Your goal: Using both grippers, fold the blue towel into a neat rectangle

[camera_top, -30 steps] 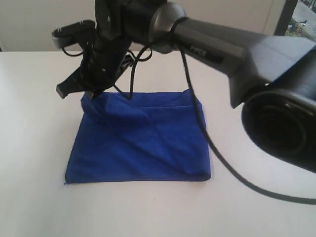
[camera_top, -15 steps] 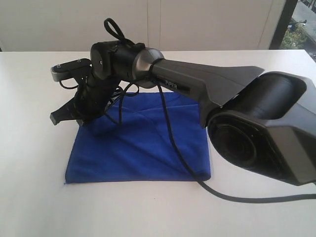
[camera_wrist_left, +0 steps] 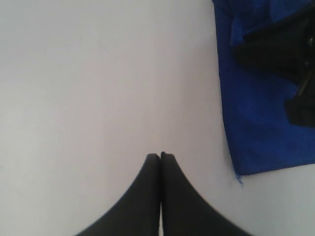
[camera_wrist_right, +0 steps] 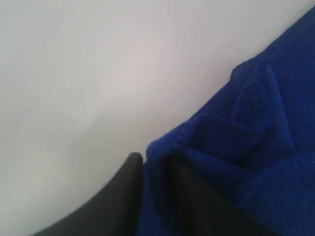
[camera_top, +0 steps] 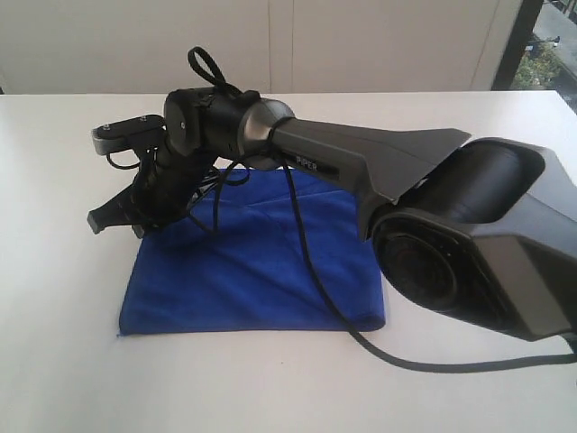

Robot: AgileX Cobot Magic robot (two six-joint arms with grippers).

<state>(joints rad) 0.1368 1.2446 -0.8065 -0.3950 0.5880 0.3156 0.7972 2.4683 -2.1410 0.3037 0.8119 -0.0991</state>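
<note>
The fingers (camera_wrist_right: pixel 129 196) of your right gripper (camera_top: pixel 115 222) were opening beside a fold at the ten o'clock corner of the blue towel (camera_top: pixel 261 271), which lay folded mid-table. The arm (camera_top: pixel 361 158) stretched low across the cloth from four o'clock. Your left gripper (camera_wrist_left: pixel 160 156) was pressed fully together, holding nothing, over bare table (camera_wrist_left: pixel 88 73) near the towel's edge.

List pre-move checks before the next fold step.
1. Right gripper holds a towel corner: not ok, its fingers are opening beside the cloth.
2. Left gripper on towel: not ok, it is shut over bare table beside the towel's edge.
3. Cable off the towel: not ok, it drapes across it.
4. Cloth flat at the corner by the right gripper: not ok, bunched.
5. Far hems aligned: cannot tell, the arm covers them.
</note>
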